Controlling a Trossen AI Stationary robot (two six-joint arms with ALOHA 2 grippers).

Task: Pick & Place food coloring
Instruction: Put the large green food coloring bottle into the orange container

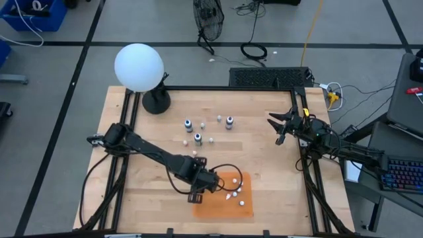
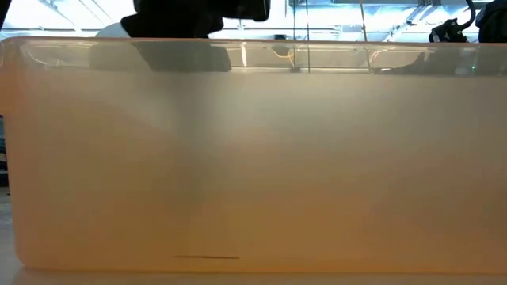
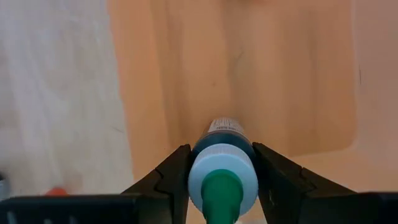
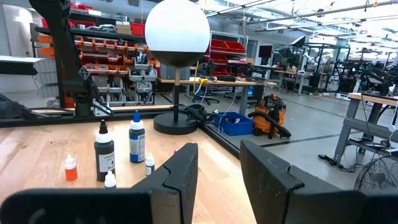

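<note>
Even, bright overhead light; arms cast soft shadows on the table (image 1: 264,165). Low view filled by the translucent orange side of a bin. Left wrist background defocused.

The tabletop (image 1: 264,158) is pale, matt, grained wood, the orange bin (image 1: 244,182) looks smooth and translucent, and the left claw (image 3: 222,180) grips a bottle (image 3: 224,134) with a smooth pale plastic collar.

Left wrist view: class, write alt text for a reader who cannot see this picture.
The left gripper is shut on a green-tipped food coloring bottle with a pale cap, held between its two dark fingers. Beneath it lies the orange bin, with pale wooden table beside it.
</note>
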